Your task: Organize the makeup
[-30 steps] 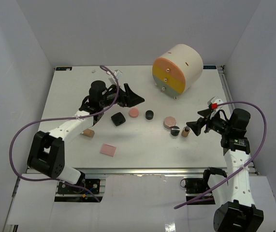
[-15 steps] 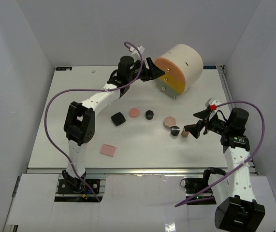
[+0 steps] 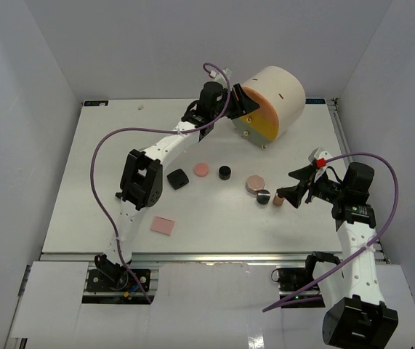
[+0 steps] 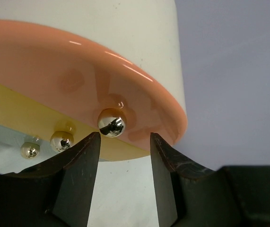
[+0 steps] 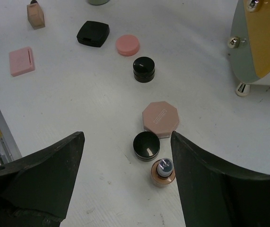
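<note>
White table (image 3: 83,182), makeup (image 3: 201,169) scattered mid-surface. My left gripper (image 4: 124,142) has jaws apart either side of the gold knob (image 4: 111,123) on the pink drawer (image 4: 54,80), probably to pull it open. My right gripper (image 5: 126,137) is spread wide above the tan lipstick tube (image 5: 163,172).

In the top view the left arm's elbow (image 3: 143,182) mostly hides one tan lipstick tube (image 5: 35,15).

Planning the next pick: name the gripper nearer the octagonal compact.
Right. The right gripper sits just right of the compact; the left gripper is far back at the drawer knob.
</note>
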Robot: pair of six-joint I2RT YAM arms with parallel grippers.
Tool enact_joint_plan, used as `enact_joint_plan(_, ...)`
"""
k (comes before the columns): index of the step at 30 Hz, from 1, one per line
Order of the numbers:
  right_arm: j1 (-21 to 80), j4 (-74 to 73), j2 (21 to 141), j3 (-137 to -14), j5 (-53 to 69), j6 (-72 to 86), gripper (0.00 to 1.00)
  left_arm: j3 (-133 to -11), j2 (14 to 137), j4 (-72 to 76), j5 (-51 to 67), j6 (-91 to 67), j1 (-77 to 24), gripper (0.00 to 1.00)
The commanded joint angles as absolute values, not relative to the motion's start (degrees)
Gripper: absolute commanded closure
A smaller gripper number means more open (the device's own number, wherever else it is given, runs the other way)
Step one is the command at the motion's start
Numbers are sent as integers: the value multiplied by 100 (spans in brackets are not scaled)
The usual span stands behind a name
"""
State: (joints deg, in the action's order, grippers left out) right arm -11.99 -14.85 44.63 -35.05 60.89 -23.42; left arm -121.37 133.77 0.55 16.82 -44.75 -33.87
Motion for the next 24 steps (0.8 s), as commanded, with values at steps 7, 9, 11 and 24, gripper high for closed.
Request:
enact_joint_plan(7,-1207,-1336,4380,-3665,6322,-2391,20,-12926,13601,-283,1268,-4544,-3425,52)
enact_joint_plan(9,-1213,-1335,4385,-3665,6319,-2391,21,-12972,13632,-299,1283,-4554,-3419,56)
enact_joint_plan(11,-1213,-1330,4380,-3662,6323,-2391,21,-12979,13644,-299,1274,-4573,-3419,59)
enact_joint_plan(24,-1204,-1336,4399,-3656,6258,-2417,21,-12784,13461,-291,1422,-4562,-3419,78)
